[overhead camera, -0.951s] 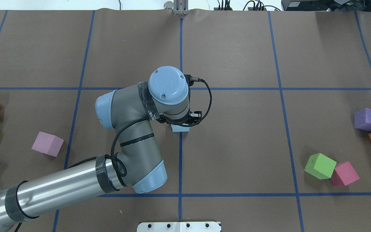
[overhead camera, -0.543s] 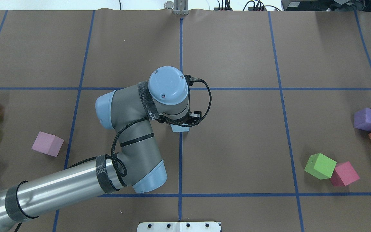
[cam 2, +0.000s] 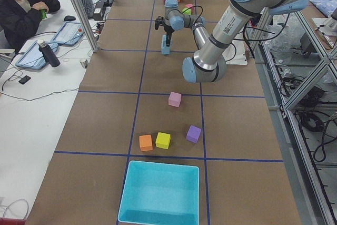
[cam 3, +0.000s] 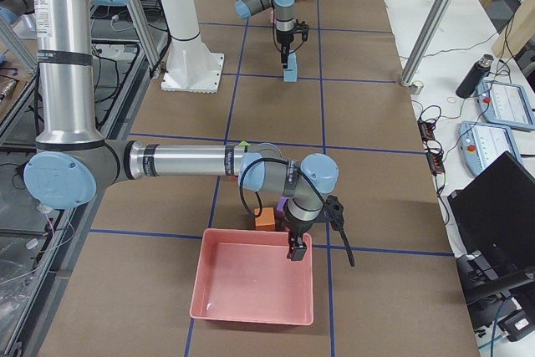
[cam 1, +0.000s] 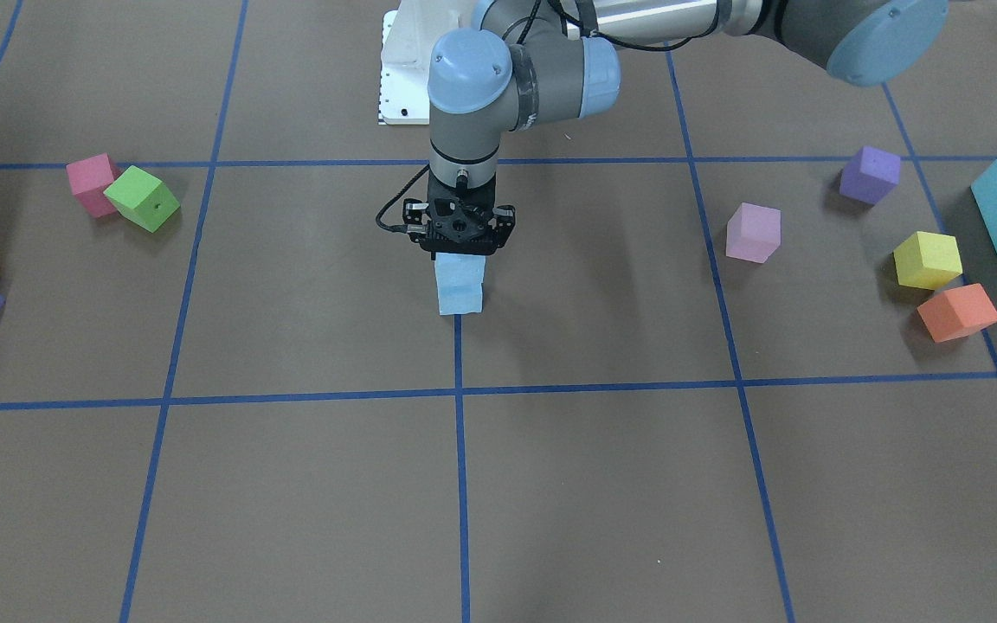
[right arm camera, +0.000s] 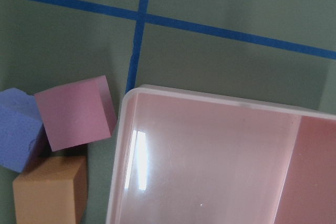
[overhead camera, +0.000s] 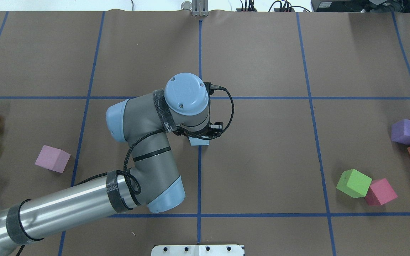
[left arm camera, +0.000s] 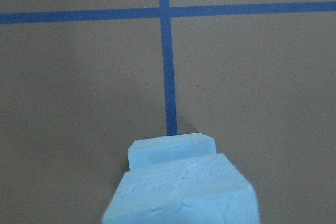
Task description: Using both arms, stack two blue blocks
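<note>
Sky-blue blocks (cam 1: 459,292) stand stacked under the left gripper (cam 1: 460,258); whether its jaws grip is unclear.

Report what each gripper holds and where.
Left gripper sits over the upper blue block, stacked on the lower blue block; its fingers are hidden, so a hold cannot be told. Right gripper shows nothing held.
</note>
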Robot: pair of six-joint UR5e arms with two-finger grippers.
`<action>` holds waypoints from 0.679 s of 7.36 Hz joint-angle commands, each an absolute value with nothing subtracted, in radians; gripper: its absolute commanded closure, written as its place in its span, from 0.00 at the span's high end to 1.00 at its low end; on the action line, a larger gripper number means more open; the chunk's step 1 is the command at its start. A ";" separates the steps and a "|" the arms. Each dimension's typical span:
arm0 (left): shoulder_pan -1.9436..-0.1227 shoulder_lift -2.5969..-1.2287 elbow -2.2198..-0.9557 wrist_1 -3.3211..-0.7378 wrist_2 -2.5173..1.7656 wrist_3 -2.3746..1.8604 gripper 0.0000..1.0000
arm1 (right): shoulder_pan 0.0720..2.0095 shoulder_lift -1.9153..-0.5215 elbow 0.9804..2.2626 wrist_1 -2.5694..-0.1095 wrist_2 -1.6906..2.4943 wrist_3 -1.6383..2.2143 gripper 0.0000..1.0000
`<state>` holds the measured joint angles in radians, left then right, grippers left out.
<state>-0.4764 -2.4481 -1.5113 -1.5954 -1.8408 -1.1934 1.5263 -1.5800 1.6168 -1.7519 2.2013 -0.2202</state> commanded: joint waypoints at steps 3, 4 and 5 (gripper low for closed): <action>-0.479 -2.448 -1.512 -1.595 -1.841 -1.193 0.98 | 1.525 -1.580 1.617 -1.752 2.201 -0.221 1.00; -0.485 -2.450 -1.523 -1.594 -1.845 -1.193 0.98 | 1.525 -1.580 1.618 -1.750 2.201 -0.221 1.00; -0.504 -2.450 -1.560 -1.589 -1.856 -1.192 0.98 | 1.526 -1.580 1.618 -1.750 2.201 -0.221 1.00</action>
